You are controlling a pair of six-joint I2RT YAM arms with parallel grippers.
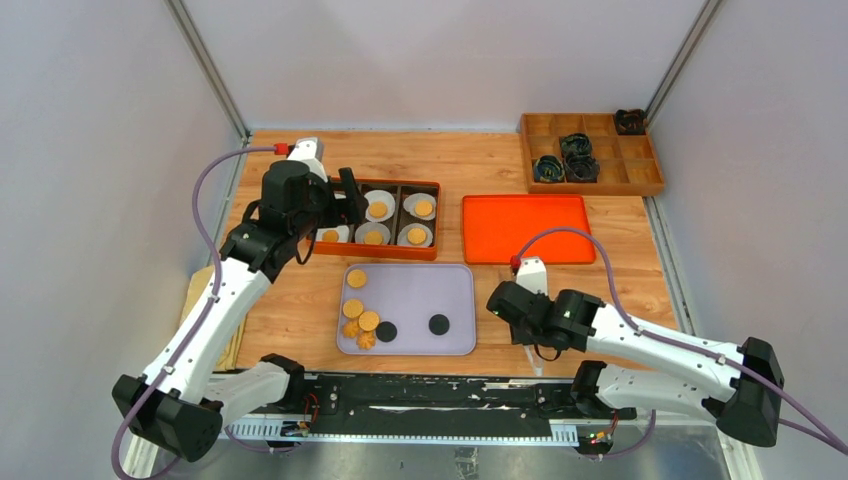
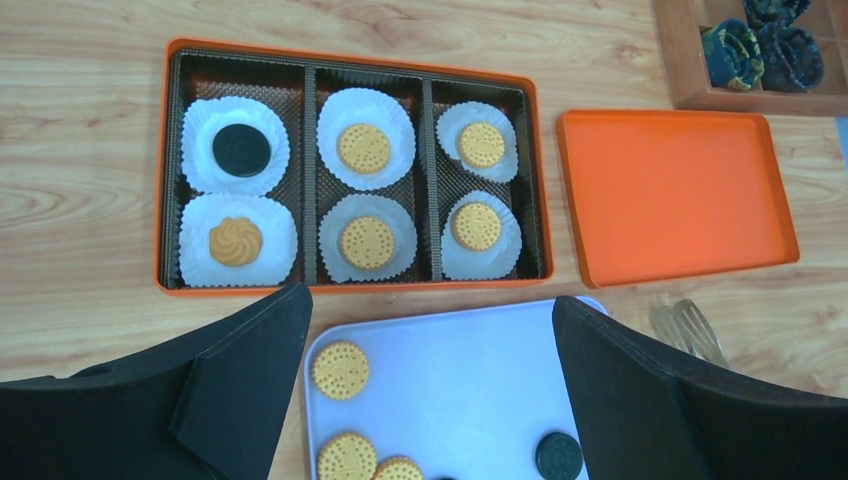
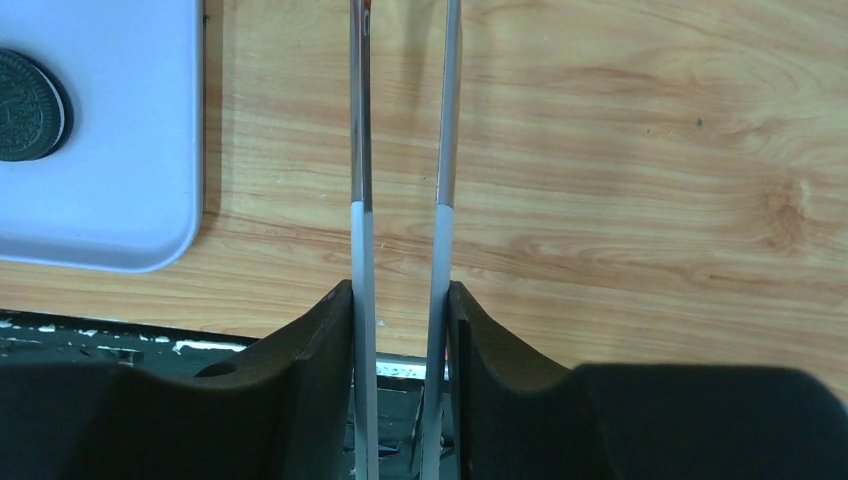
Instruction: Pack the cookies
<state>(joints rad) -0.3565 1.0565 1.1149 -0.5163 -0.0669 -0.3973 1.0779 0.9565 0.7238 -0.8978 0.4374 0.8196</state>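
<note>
Cookies lie on a lavender tray [image 1: 440,285]: several golden ones [image 1: 356,278] at its left and two black ones [image 1: 438,324]. An orange box [image 2: 162,170] holds six white paper cups, each with one cookie: a black one [image 2: 241,150], a swirled one [image 2: 236,241] and golden ones [image 2: 363,148]. My left gripper [image 2: 430,310] hangs open and empty above the box's near edge [image 1: 350,195]. My right gripper [image 3: 400,300] is shut on the two arms of metal tongs [image 3: 357,150], right of the tray [image 3: 130,190] near the table's front edge. A black cookie [image 3: 28,105] lies left of the tongs.
An orange lid [image 1: 527,228] lies right of the box. A wooden compartment tray [image 1: 640,160] with dark rolled items stands at the back right. The black base rail [image 1: 430,395] runs along the near edge. Grey walls enclose the table.
</note>
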